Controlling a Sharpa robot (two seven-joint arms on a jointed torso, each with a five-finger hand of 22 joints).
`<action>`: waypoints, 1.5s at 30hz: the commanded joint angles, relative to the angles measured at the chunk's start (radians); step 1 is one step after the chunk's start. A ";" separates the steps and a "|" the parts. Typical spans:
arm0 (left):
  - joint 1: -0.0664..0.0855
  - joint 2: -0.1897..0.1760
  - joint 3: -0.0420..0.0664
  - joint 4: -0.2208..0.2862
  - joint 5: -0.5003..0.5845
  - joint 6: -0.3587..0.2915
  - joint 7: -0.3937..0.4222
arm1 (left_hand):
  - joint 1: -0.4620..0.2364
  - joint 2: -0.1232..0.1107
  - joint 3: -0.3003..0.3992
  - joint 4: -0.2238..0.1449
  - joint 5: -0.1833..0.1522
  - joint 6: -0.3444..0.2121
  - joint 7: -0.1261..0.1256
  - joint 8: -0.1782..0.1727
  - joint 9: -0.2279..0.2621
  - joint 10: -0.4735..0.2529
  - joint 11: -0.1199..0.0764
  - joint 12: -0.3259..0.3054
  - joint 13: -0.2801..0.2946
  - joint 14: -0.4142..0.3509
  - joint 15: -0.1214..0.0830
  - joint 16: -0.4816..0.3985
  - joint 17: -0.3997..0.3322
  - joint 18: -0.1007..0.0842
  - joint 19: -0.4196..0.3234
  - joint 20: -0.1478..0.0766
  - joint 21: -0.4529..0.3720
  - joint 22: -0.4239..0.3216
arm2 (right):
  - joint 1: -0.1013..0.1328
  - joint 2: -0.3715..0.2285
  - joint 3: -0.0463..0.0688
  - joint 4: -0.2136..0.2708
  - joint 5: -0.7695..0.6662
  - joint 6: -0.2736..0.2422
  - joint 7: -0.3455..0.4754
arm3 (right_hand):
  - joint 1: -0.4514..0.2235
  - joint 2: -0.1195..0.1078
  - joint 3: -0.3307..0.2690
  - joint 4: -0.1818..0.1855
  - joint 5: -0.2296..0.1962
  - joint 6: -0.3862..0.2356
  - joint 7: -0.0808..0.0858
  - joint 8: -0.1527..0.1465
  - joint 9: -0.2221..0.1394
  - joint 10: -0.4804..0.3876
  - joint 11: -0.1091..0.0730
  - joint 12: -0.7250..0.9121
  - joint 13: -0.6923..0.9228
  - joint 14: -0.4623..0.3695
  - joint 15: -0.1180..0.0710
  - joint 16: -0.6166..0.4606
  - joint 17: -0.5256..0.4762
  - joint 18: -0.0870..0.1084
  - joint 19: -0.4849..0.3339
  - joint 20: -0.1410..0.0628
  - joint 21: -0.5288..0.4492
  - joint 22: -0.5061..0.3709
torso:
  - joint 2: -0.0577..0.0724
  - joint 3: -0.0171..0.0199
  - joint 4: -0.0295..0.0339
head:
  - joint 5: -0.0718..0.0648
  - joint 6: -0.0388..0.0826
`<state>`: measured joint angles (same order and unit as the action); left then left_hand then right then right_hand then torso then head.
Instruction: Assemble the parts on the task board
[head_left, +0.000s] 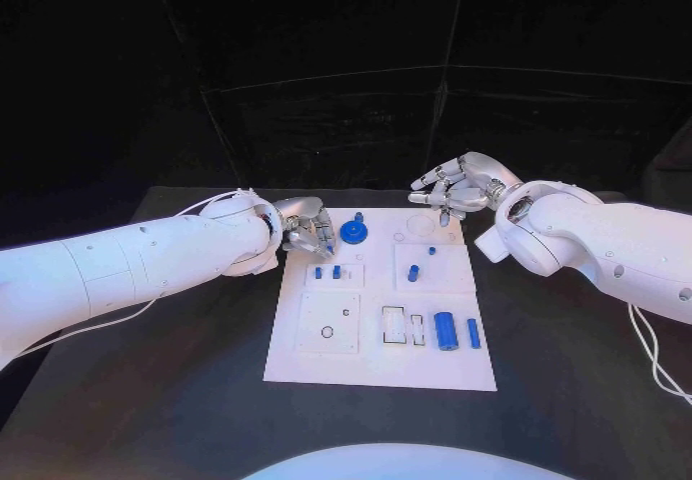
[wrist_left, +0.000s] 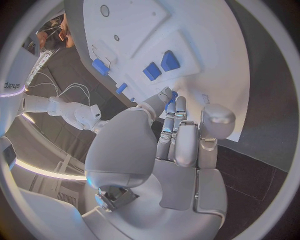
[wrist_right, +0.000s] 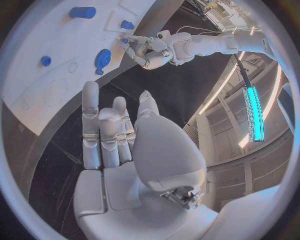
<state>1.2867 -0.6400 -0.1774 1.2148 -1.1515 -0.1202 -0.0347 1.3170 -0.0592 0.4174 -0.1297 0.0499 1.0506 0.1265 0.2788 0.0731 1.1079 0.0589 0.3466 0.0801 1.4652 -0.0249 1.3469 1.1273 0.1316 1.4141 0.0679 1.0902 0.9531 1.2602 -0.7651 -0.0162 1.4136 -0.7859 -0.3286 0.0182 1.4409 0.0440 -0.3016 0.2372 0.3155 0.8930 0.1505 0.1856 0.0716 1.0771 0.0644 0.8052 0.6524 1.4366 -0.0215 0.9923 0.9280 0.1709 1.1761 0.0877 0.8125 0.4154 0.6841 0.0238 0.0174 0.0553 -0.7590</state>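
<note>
The white task board lies mid-table. My left hand hovers at its far left corner and pinches a small blue part between thumb and fingertips; that part also appears in the right wrist view. A blue gear stands on the board just right of that hand. My right hand hangs above the far right corner, partly open with fingers curled toward the thumb, holding nothing. Two small blue pieces sit in the left middle field, two more to their right. Two blue cylinders lie near the right edge.
The black table surrounds the board, with open surface toward me and on both sides. A rectangular recess and a small ring mark the board's near half. White cables trail from my left arm.
</note>
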 joint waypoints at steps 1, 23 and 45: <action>0.002 0.007 0.000 -0.008 0.006 0.022 -0.009 | -0.003 -0.005 0.007 0.000 -0.002 0.003 0.002 -0.007 -0.001 0.005 0.000 -0.004 -0.001 0.026 -0.001 0.003 -0.001 -0.015 0.007 0.003 0.003 0.000 | 0.002 0.001 0.001 0.002 -0.011 0.004 0.006 | 0.002 0.007 -0.004 -0.001 0.006 -0.006 0.001 0.006 -0.001 -0.009 -0.001 0.006 -0.002 0.001 0.005 -0.003 0.001 0.013 0.009 0.000 -0.007 -0.001 | 0.000 0.0002 -0.0008 | 0.003 -0.001; 0.000 0.025 0.000 -0.022 0.006 0.028 -0.008 | -0.003 -0.003 0.011 0.000 -0.002 0.004 0.002 -0.009 -0.001 0.007 0.000 -0.007 -0.003 0.025 0.000 0.002 -0.004 -0.015 0.006 0.004 0.004 0.002 | 0.002 0.001 0.001 0.002 -0.012 0.004 0.007 | 0.002 0.007 -0.004 -0.001 0.006 -0.006 0.001 0.006 -0.001 -0.009 -0.001 0.006 -0.002 0.001 0.005 -0.003 0.001 0.013 0.009 0.000 -0.007 -0.001 | 0.000 -0.0004 0.0010 | 0.001 -0.005; 0.000 0.027 -0.001 -0.026 0.006 0.042 -0.031 | -0.022 -0.032 0.017 -0.006 -0.002 -0.061 0.024 -0.073 -0.010 -0.047 0.026 -0.063 -0.017 0.021 0.019 -0.001 -0.020 -0.016 -0.001 0.018 0.002 0.003 | 0.002 0.001 0.001 0.001 -0.012 0.004 0.007 | 0.002 0.007 -0.004 -0.001 0.006 -0.006 0.001 0.006 -0.001 -0.009 -0.001 0.006 -0.002 0.001 0.005 -0.003 0.001 0.013 0.009 0.000 -0.007 -0.001 | 0.000 0.0005 0.0008 | 0.001 -0.007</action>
<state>1.2854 -0.6123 -0.1783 1.1884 -1.1484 -0.0873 -0.0553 1.2932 -0.0830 0.4325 -0.1337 0.0500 0.9948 0.1496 0.2092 0.0617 1.0684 0.0874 0.2874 0.0633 1.4653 -0.0103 1.3469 1.1100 0.1317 1.4149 0.0785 1.0900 0.9567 1.2602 -0.7650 -0.0162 1.4140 -0.7951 -0.3283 0.0179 1.4409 0.0440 -0.3016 0.2373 0.3155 0.8930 0.1506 0.1856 0.0716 1.0771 0.0644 0.8052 0.6526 1.4366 -0.0216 0.9922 0.9276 0.1710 1.1761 0.0877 0.8126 0.4155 0.6840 0.0239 0.0181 0.0569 -0.7653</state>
